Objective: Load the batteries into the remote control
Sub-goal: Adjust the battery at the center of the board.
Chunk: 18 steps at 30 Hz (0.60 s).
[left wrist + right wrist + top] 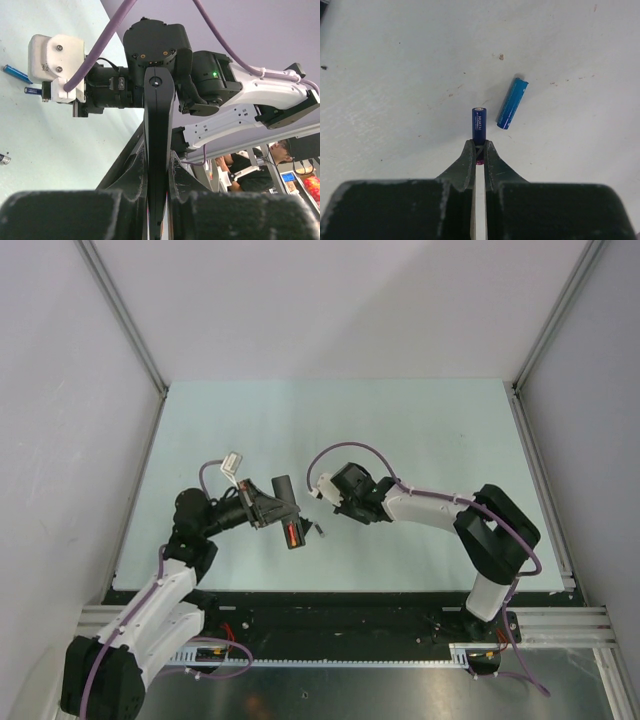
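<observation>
1. Surface (395,75): a loose battery (512,103), blue, lies right of centre in the right wrist view.
2. Remote control (159,115): clamped in the left pincer (158,170), centre-left in the overhead view. A red-orange battery (292,536) shows at its lower end.
3. Right pincer (479,150): closed on the base of the held battery (479,124).
4. Step, as judged: cell picked. The next move calls for aligning it with the remote's bay, correct polarity.
5. Label: apparently "HUATAI".
</observation>
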### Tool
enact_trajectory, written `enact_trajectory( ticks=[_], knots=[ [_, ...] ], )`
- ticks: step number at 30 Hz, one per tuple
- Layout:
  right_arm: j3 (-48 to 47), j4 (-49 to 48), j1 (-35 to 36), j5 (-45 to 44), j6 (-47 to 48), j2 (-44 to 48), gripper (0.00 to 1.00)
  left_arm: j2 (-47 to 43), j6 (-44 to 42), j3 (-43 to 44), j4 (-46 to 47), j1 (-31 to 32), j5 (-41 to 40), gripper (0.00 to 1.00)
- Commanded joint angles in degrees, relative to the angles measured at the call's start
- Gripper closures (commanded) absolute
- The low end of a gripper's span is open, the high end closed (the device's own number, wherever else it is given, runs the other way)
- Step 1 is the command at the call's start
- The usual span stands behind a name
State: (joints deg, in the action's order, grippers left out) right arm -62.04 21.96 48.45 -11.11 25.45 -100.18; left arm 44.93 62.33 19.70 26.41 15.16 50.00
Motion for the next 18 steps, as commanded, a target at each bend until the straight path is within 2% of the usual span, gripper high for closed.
enact_trajectory(
  ticks=[1,8,14,18],
  knots=[
    [-0.01,-0.60,0.24,0.47,5.40,1.30,1.00,-1.16,-1.94,-0.54,1.45,0.75,0.98,1.00],
    [2.19,-0.77,1.91,1.71,4.43,1.22,1.00,-1.51,-1.94,-1.07,1.45,1.36,0.89,1.00],
    [2.19,-0.51,1.74,1.62,2.85,-0.10,0.94,-1.51,-2.12,-0.81,1.45,1.80,0.80,1.00],
    [2.19,-0.60,1.39,0.57,2.06,0.07,0.81,-1.60,-2.03,-0.72,1.45,1.89,0.80,1.00]
  ],
)
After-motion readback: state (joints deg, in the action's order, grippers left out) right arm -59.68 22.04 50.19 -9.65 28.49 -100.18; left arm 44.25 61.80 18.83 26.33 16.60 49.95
